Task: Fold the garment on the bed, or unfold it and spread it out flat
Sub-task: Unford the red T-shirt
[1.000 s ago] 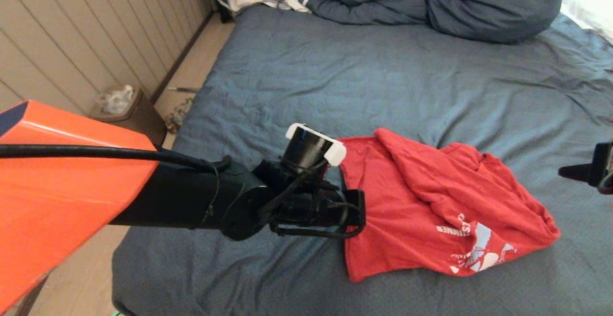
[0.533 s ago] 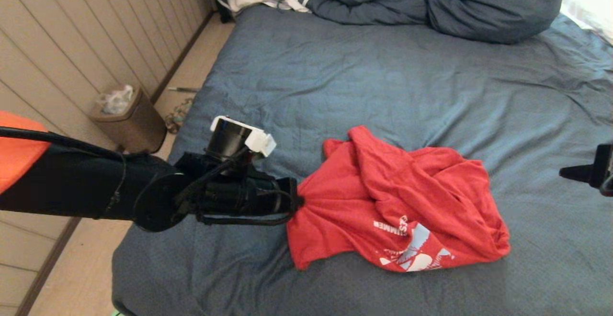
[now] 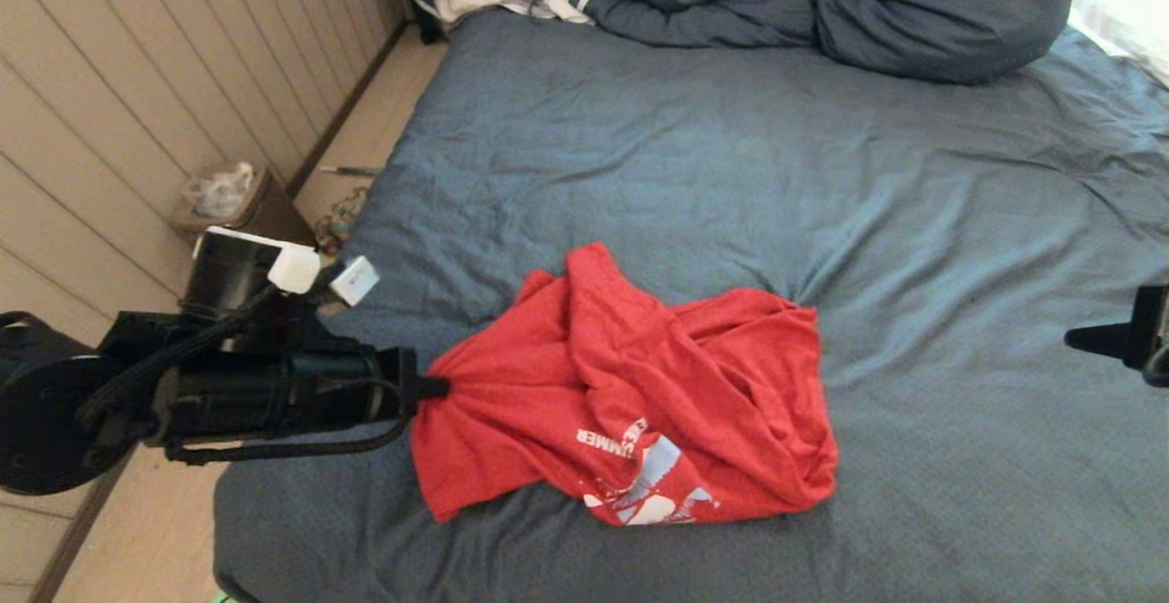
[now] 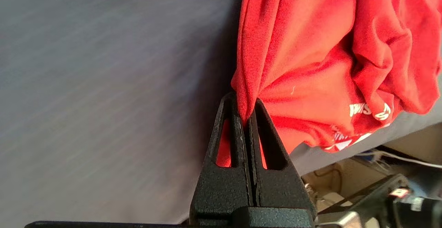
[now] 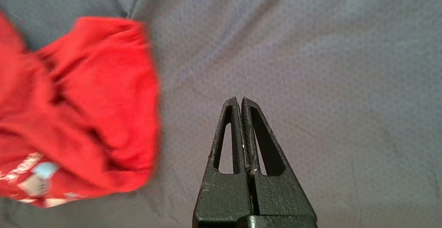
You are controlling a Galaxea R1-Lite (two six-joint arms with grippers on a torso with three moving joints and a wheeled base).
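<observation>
Two arms reach over the bed (image 3: 694,164), and only the left one has hold of anything. Starting at the left, a brown bin (image 3: 233,206) with a plastic liner stands on the floor by the panelled wall, just behind the left arm's wrist. The left end effector (image 3: 437,388) lies nearly level at the bed's left edge, its fingers (image 4: 238,124) pinched tight on a gathered edge of the garment (image 3: 639,393). From that pinch the red cloth fans away to the right of the end effector, stretched taut near the grip and bunched in thick folds further on, resting on the slate-blue sheet. White lettering and a pale blue graphic (image 3: 644,484) show on the near side of the heap. A bunched dark-blue duvet (image 3: 822,0) lies across the far end of the bed. Well apart from the shirt, at the right edge, the right end effector (image 3: 1078,340) hangs above bare sheet, its fingers (image 5: 234,131) pressed together on nothing.
</observation>
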